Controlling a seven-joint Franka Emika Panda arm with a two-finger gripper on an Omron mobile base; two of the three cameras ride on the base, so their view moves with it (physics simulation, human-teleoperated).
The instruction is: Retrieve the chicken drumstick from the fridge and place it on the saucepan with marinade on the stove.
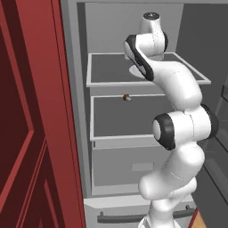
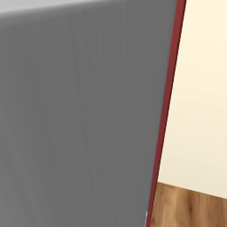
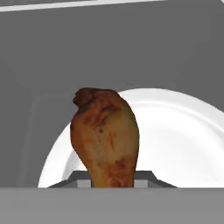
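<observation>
The fridge (image 1: 133,35) stands open, with dark red cabinets (image 1: 31,133) at its left side. The white arm (image 1: 178,129) rises from the lower right of the left base view, bends at an elbow joint level with the middle shelf (image 1: 129,116), then reaches up and forward into the upper compartment, where the wrist ends above the upper shelf (image 1: 111,69). A white plate (image 1: 136,71) lies on that shelf beneath the wrist.

In the hand view, the chicken drumstick (image 3: 105,135) stands upright between the jaws (image 3: 113,183), thick end toward the top of the picture, with the white plate behind it. The jaws are closed against the lower end of the drumstick on both sides, grasping it.

A tiny round dark brown item (image 1: 126,97) rests at the rear of the middle shelf. A drawer (image 1: 133,167) sits below that shelf.

In the right base view, a grey fridge panel (image 2: 80,115) covers the left part; a cream wall (image 2: 199,88) and wooden floor (image 2: 190,206) lie to the right.
</observation>
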